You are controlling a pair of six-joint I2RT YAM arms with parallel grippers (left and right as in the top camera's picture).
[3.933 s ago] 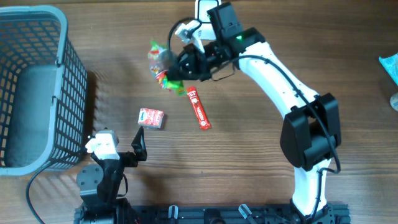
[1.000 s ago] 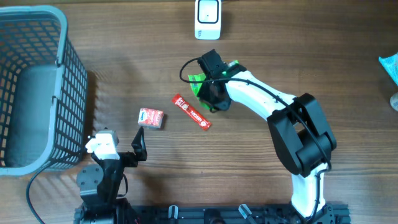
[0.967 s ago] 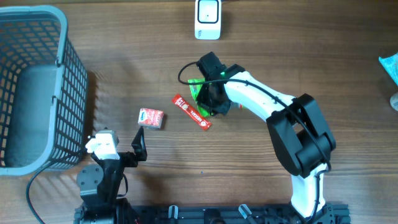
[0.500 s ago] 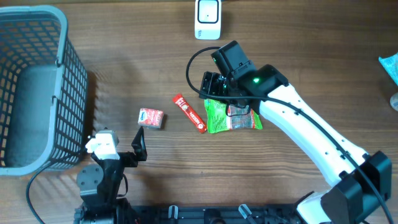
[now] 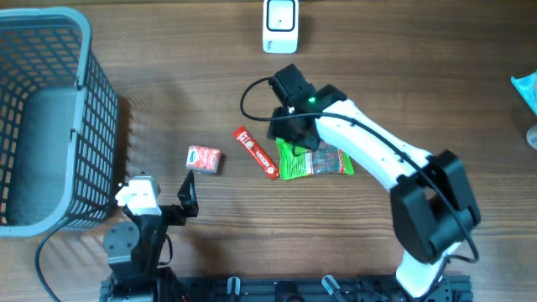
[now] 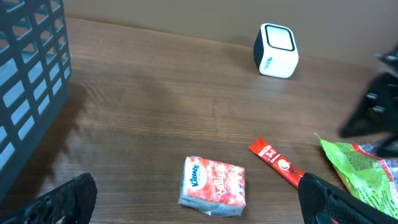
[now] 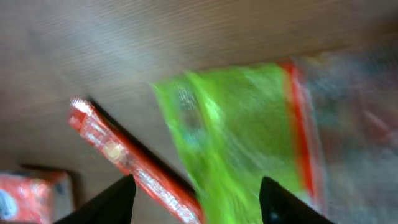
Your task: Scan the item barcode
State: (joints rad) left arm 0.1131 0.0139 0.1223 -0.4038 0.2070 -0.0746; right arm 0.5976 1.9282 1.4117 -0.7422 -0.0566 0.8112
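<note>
**Snack bag flat at mid-bench, right end effector spread above its left end**

The snack bag (image 5: 323, 161) lay flat on the bench (image 5: 470, 50), about midway between the left and right edges and roughly midway between the far and near edges. Its long axis ran nearly parallel to the near edge, tilted only slightly. The wide green end pointed toward the left edge and the narrow green end toward the right edge.

The left part of the bag was a bright green panel closed off by a red band. Beyond the band, the film was see-through, with mixed colours inside. The right wrist view was blurred, so no print or barcode could be read there.

The right end effector (image 5: 294, 134) hung over the left end with its fingers (image 7: 121, 196) spread apart, and the bag lay below them, not pinched. The left end effector (image 6: 198, 199) sat near the near left corner with its fingers wide apart, holding nothing.

A red stick packet (image 5: 258, 153) lay diagonally just beside the bag's left end. A tissue pack (image 5: 204, 158) lay further toward the left edge. The white barcode scanner (image 5: 279, 15) stood at the far edge, well apart from the bag. A grey basket (image 5: 80, 126) filled the far left corner.
</note>
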